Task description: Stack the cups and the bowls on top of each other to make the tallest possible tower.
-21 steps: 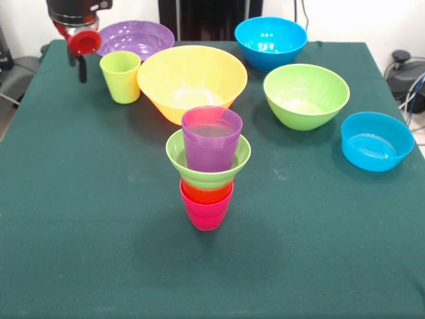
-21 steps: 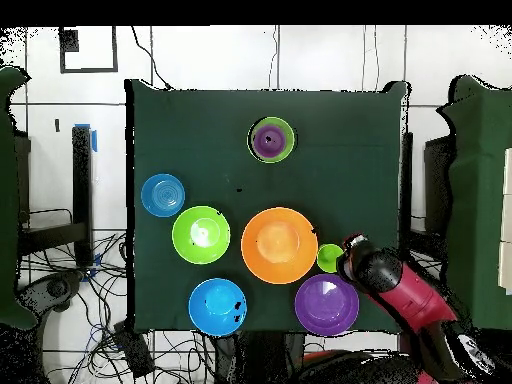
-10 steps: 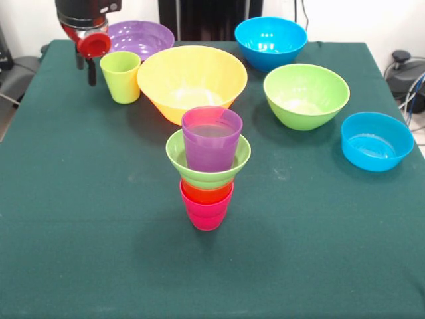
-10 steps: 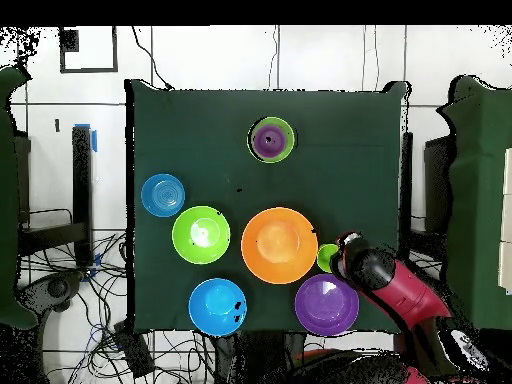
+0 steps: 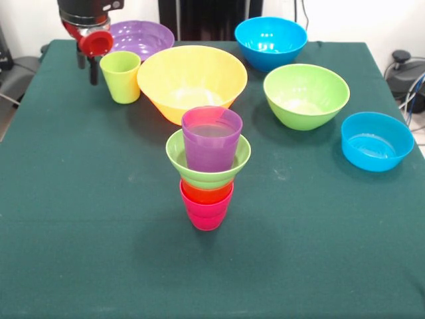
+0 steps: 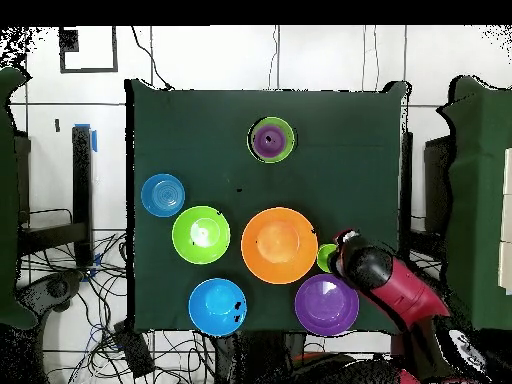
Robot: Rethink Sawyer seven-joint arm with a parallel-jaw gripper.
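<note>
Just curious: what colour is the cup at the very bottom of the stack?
Red-pink cup, best seen from the front.

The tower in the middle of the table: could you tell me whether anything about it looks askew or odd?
Nothing stands out. The tower stands upright: red-pink cup lowest, orange cup in it, then the small lime green bowl holding the purple cup. No piece looks tipped or damaged.

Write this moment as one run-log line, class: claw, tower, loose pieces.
claw: beside lime green cup, grip unclear | tower: red-pink, orange, small green bowl, purple cup on top | loose: five bowls
</note>
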